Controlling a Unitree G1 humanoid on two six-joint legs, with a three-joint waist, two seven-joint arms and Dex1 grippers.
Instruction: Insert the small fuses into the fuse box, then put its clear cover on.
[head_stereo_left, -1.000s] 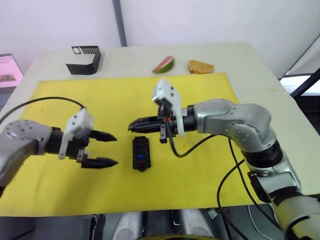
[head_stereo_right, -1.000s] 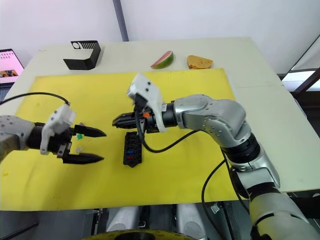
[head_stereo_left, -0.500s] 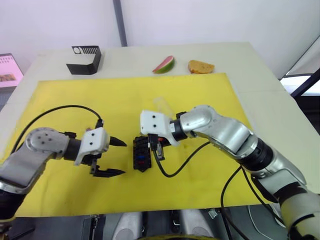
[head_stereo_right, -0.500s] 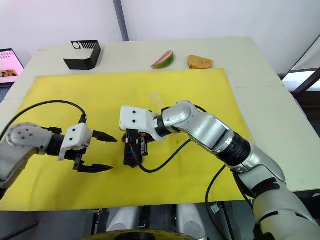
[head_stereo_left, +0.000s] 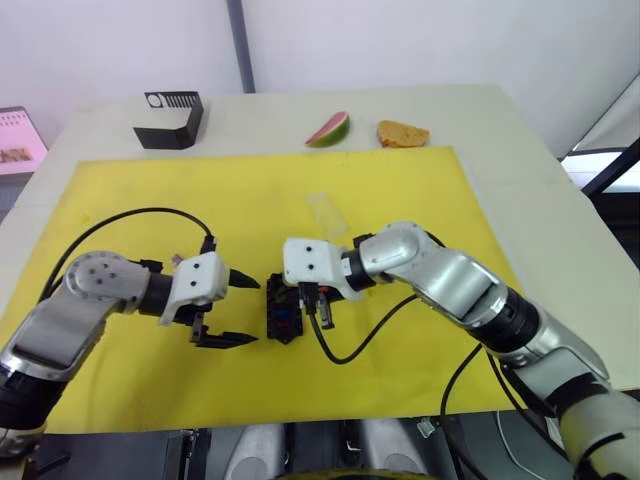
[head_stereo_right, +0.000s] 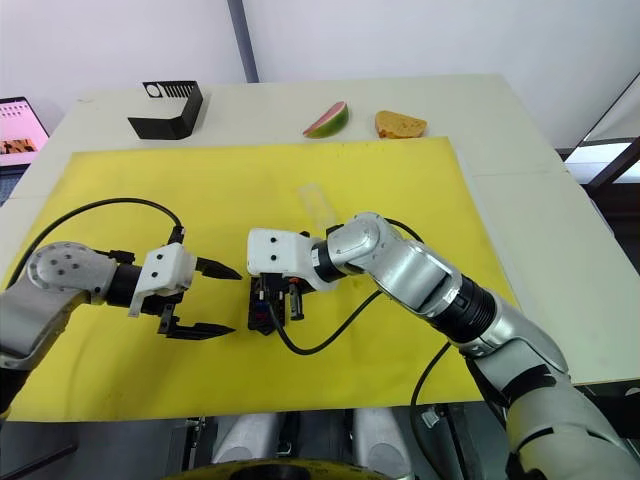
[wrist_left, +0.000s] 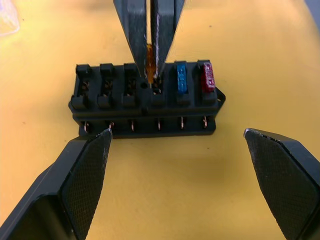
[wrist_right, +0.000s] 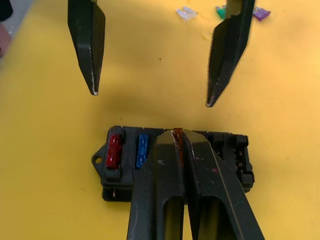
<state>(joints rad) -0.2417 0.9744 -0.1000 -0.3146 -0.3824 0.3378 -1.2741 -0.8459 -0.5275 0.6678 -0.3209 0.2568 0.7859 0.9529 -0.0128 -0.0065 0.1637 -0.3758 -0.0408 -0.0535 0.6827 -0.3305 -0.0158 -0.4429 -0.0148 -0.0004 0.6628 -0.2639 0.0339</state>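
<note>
The right end effector (wrist_left: 150, 47) pinches a brown fuse (wrist_left: 149, 62) and holds it tip-down over an empty slot of the fuse box (wrist_left: 145, 102) on the yellow mat (head_stereo_left: 400, 200), beside the seated blue fuse (wrist_left: 181, 79) and red fuse (wrist_left: 207, 76), likely to press it home. The left end effector (head_stereo_left: 237, 312), spread and empty, waits just beside the box. The cover (head_stereo_left: 325, 212) lies nearby, loose fuses (wrist_right: 220, 12) beyond; nothing blocks the slot.

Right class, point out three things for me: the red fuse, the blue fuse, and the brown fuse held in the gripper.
red fuse (wrist_left: 207, 78), left wrist view, on its top face.
blue fuse (wrist_left: 181, 78), left wrist view, on its top face.
brown fuse (wrist_left: 149, 65), left wrist view, on the strip showing between the closed black fingers.
</note>
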